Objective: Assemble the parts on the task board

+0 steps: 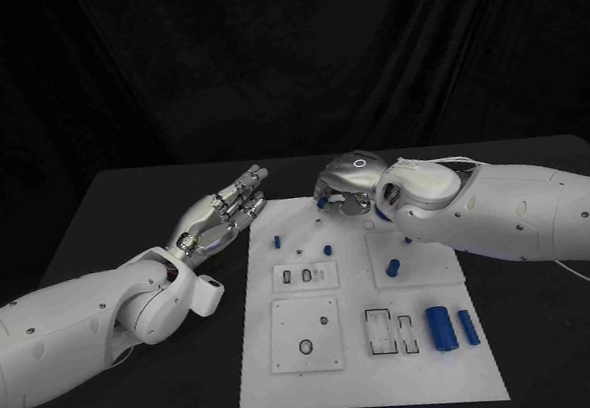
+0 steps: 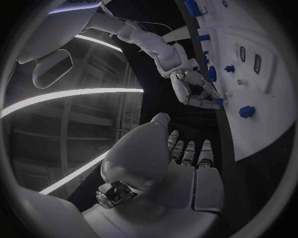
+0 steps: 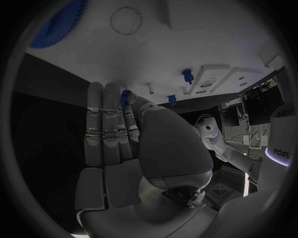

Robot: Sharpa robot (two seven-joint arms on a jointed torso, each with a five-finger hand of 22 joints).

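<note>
The white task board [image 1: 365, 357] lies in the middle of the black table. My right hand [image 1: 348, 182] is at the board's far edge, fingers pointing down. Its thumb and a finger pinch a small blue part [image 3: 126, 96], also seen as the blue part [image 2: 218, 102] at that hand's fingertips. My left hand [image 1: 224, 213] hovers off the board's far left corner, fingers stretched out and apart, holding nothing. Small blue pegs [image 1: 279, 238] [image 1: 327, 250] stand on the far half of the board. Two blue cylinders [image 1: 438, 328] [image 1: 467, 327] lie near the right front.
Another blue piece [image 1: 394, 268] stands mid-right on the board. A blue toothed wheel [image 3: 59, 25] sits on the board in the right wrist view. White blocks with slots [image 1: 307, 333] occupy the board's near half. Black table surrounds the board.
</note>
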